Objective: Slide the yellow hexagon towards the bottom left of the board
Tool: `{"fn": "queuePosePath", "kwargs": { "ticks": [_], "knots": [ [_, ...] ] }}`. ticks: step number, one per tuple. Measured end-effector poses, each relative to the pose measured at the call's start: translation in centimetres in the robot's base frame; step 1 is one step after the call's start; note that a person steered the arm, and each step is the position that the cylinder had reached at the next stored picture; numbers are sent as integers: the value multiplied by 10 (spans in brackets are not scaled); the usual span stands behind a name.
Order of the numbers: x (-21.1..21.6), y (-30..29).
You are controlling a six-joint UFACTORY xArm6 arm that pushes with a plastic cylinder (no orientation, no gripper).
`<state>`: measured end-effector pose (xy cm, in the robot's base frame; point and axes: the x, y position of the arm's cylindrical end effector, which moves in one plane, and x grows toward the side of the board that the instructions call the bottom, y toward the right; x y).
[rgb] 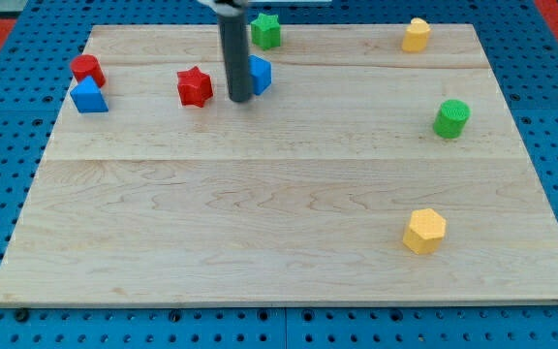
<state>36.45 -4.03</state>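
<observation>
1. The yellow hexagon sits on the wooden tabletop toward the view's bottom right, well apart from every other block.
2. My tip rests near the view's top, left of centre – just beside the blue block, which the rod partly hides, and to the right of the red star.
3. There are no fingers on this arm (it ends in a plain dark rod), so nothing is held.
4. A green star lies at the top edge above the tip.
5. At the view's left, a red block touches a blue block just below it.
6. On the right – another yellow block at the top and a green block lower down.
</observation>
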Motion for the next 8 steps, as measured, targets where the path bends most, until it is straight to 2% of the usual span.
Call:
{"fn": "queuePosePath", "kwargs": {
  "ticks": [1, 2, 3, 4, 5, 6, 7, 8],
  "knots": [
    [14, 69],
    [83, 163],
    [154, 182],
    [141, 230],
    [210, 238],
    [204, 166],
    [167, 118],
    [160, 118]
  ]
}}
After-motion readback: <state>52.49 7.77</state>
